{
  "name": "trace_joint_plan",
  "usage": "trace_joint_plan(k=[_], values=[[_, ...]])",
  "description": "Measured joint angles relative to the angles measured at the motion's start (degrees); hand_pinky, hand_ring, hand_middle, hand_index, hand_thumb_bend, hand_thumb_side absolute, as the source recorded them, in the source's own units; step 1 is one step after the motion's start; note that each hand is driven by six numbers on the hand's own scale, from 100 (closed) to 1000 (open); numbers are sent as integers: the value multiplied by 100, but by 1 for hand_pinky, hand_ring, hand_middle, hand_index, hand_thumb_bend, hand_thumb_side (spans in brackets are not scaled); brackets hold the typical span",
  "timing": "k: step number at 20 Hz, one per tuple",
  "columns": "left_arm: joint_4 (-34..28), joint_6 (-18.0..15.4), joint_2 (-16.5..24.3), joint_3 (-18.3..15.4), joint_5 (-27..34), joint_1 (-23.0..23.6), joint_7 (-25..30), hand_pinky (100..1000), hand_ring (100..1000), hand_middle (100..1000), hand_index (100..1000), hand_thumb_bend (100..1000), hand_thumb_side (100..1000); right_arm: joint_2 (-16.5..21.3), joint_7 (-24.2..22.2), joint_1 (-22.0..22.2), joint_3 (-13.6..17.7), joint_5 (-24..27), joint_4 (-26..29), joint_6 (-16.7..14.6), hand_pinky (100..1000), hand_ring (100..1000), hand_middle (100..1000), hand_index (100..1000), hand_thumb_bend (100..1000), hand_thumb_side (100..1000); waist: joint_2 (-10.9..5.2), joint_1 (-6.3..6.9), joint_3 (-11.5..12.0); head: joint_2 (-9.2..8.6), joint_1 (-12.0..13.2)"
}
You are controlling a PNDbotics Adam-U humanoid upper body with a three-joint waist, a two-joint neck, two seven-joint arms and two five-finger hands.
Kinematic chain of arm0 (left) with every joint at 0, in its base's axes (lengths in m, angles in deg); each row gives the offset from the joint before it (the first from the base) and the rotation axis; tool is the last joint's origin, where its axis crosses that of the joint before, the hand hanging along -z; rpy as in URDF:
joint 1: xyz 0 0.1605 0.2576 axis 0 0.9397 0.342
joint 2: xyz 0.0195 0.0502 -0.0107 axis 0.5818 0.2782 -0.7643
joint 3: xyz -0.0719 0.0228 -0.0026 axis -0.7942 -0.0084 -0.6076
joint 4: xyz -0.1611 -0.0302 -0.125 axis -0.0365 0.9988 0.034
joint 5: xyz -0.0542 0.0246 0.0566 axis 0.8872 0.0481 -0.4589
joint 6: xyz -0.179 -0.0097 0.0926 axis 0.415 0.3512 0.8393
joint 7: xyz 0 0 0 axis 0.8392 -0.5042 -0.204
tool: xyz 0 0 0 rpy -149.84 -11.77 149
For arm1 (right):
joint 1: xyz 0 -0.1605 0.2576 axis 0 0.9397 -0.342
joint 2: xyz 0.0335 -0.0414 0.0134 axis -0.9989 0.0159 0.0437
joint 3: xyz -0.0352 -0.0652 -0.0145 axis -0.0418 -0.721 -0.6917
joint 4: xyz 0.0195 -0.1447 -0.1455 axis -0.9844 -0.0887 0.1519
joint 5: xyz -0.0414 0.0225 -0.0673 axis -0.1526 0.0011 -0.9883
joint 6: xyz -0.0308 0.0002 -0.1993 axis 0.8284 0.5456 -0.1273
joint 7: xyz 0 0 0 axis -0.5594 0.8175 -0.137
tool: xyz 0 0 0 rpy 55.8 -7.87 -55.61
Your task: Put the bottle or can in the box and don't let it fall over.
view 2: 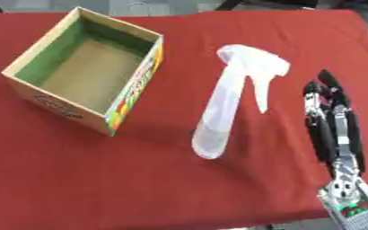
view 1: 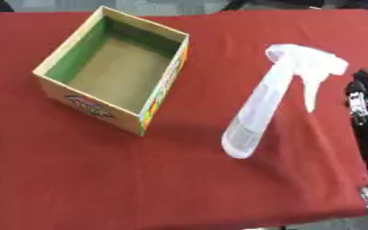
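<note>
Nearest the camera, the right hand (view 2: 332, 121) is coming in from the lower right corner, black with silver parts, its fingers (view 2: 326, 83) stretching out straight over the red tablecloth (view 1: 101, 179) and holding nothing, so it is released. It is sitting just beside the spray bottle (view 2: 222, 105), on the bottle's right, not touching it. The spray bottle is clear or whitish with a white trigger head; it looks to be standing on its base on the cloth, base toward the camera and trigger head toward the far side, though standing or lying is hard to tell for sure from this high angle. The trigger is pointing toward the right hand. Farther back and to the left, the cardboard box (view 1: 54, 63) is sitting open-topped on the cloth, turned at an angle, green on its inner left wall, colourful print on the outer sides. The bottle is outside the box, well apart from it. The left hand is not showing in either view.
</note>
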Motion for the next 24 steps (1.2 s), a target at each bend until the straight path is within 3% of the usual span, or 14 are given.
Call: trace_joint_plan(k=[6, 24], values=[[0, -1, 0, 0, 0, 0, -1, 491, 1000, 1000, 750, 309, 942, -65, -43, -50, -75, -15, 0, 80, 855, 948, 943, 1000, 100, 1000, 0, 0, -1, 0, -37], [0, -1, 0, 1, -12, 0, -1, 489, 1000, 1000, 750, 308, 942, -166, -224, -16, -279, -333, 0, -76, 865, 957, 951, 1000, 100, 1000, -1, -5, 11, 0, -101]])
